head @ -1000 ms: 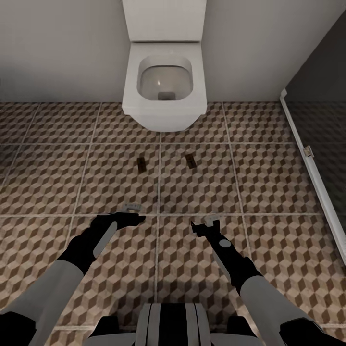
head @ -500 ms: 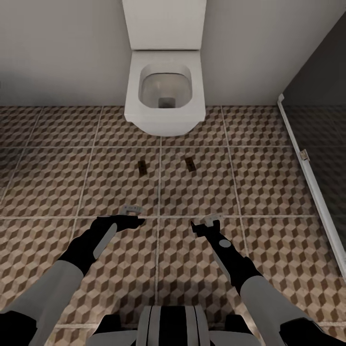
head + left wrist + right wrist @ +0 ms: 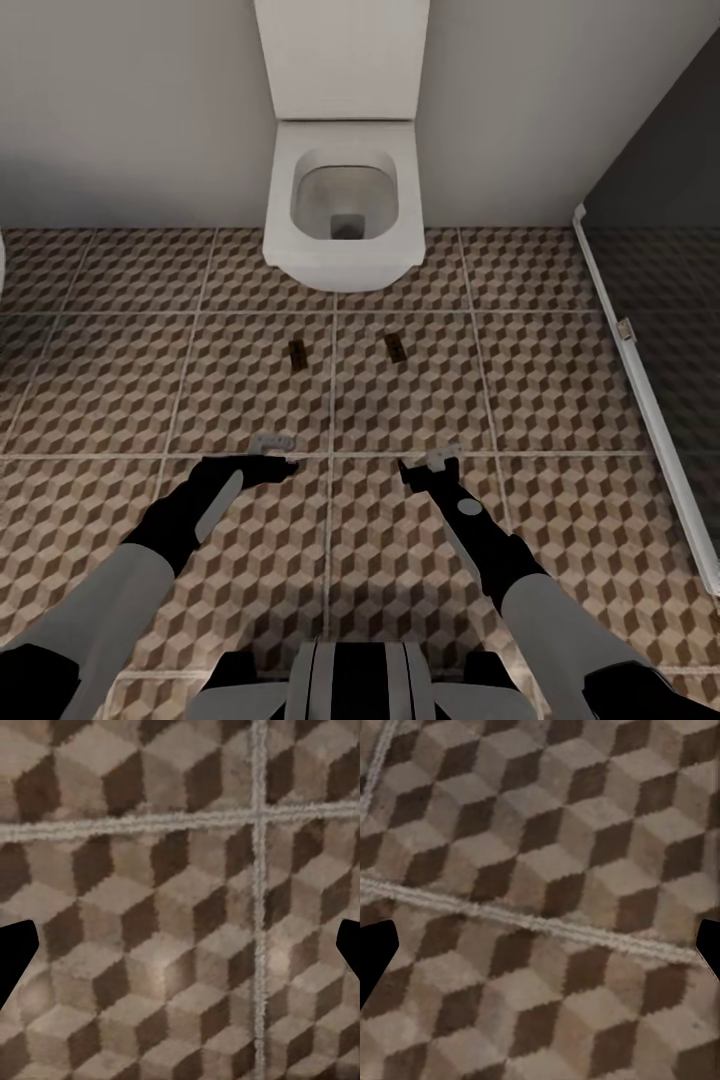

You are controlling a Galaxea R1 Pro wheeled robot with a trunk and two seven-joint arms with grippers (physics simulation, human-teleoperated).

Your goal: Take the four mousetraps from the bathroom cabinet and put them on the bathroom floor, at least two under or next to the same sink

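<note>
Mousetraps (image 3: 297,352) on the bathroom floor (image 3: 560,390), beyond both pincers.
Both arms reach forward and low; left pincer (image 3: 275,452) and right pincer (image 3: 428,468) spread, holding nothing.

bathroom floor (image 3: 560,390): matt tiles printed with brown, beige and white cubes; pale, rough-looking grout lines.
toilet (image 3: 345,195): smooth white, ceramic-looking, with a soft sheen, at 12 o'clock.
mousetraps (image 3: 297,352): dull tan-brown boards, wood-like, with dark parts; detail too small to tell.
wall (image 3: 130,110): plain pale grey, matt.
partition (image 3: 660,220): dark, glossy panel at 2 o'clock, mirroring the tiles, in a white frame.
arms (image 3: 185,515): black and pale grey casing, smooth, plastic-looking.
</note>
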